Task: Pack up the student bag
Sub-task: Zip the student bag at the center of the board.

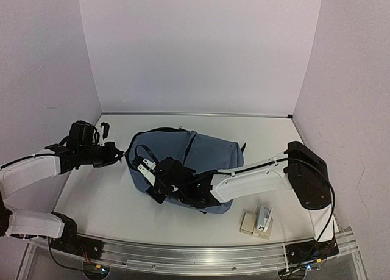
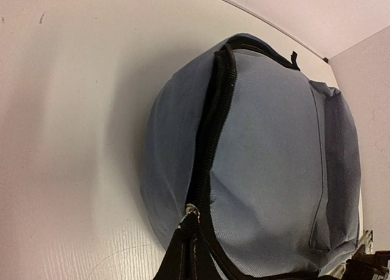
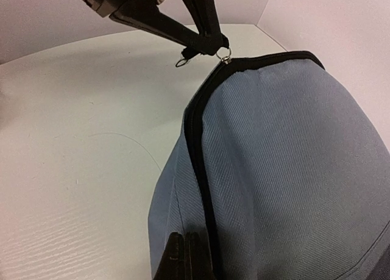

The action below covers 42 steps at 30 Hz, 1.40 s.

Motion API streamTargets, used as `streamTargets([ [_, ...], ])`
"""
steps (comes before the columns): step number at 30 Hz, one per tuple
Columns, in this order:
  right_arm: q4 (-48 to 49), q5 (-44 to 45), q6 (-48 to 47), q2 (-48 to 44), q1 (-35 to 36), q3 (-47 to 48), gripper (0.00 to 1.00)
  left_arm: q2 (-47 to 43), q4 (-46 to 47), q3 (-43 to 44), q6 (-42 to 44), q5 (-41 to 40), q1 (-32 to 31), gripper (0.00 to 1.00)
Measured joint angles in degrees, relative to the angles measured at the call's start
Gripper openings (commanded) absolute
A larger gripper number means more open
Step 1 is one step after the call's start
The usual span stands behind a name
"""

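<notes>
Near edge of the table point(image 1: 103, 201): small beige box point(image 1: 248, 222) with a white gadget point(image 1: 263, 218) beside it, near-right of the bag point(image 1: 207, 149). Right gripper point(image 1: 146, 169) is closed, tips on the zip point(image 3: 198, 146) at the bag's near-left side; can't tell if it pinches anything. Bag lies mid-table, with the left gripper point(image 1: 120, 153) clamped on the zip pull point(image 3: 224, 56) at its left end.

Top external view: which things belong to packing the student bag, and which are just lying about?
In the job: student bag; its zip pull, pinched by the shut left gripper; right gripper, shut against the bag.
Lying about: small beige block and white-and-dark item beside it, untouched, possibly things to pack.
</notes>
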Motion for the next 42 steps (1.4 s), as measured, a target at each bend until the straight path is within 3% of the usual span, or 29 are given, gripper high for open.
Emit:
streamTargets([
  [6, -0.7, 0.3, 0.2, -1.9, 0.0, -1.1, 0.58, 1.5, 1.8, 0.2, 2.5, 8.9, 0.3, 0.00],
  [13, -1.5, 1.4, -1.7, -0.6, -0.2, 4.2, 0.69, 1.3, 2.0, 0.1, 3.5, 17.2, 0.2, 0.00],
  [20, -1.1, 1.4, -2.9, 4.3, -1.3, 11.0, 0.70, -4.0, 1.2, -1.4, 3.0, 19.0, -0.1, 0.00],
  [22, -1.3, 1.0, -3.0, 5.8, -1.4, 12.3, 0.63, -4.4, 0.9, -1.7, 2.9, 19.0, -0.2, 0.00],
  [26, -2.0, 0.4, -3.6, 8.7, -1.5, 15.2, 0.18, -4.4, 0.9, -2.0, 2.8, 18.8, -0.3, 0.00],
  [28, -2.3, 0.3, -3.5, 9.2, -1.4, 15.7, 0.03, -4.4, 0.9, -2.0, 2.8, 18.2, -0.3, 0.00],
  [36, -1.2, -0.4, -2.9, 6.7, -1.1, 11.6, 0.00, -4.1, -1.0, -1.9, 1.0, 10.4, -0.3, 0.00],
  [42, -0.4, -2.3, -0.9, -1.4, -1.0, 1.6, 0.00, 1.4, -0.3, -0.4, -0.1, 12.9, -0.7, 0.00],
])
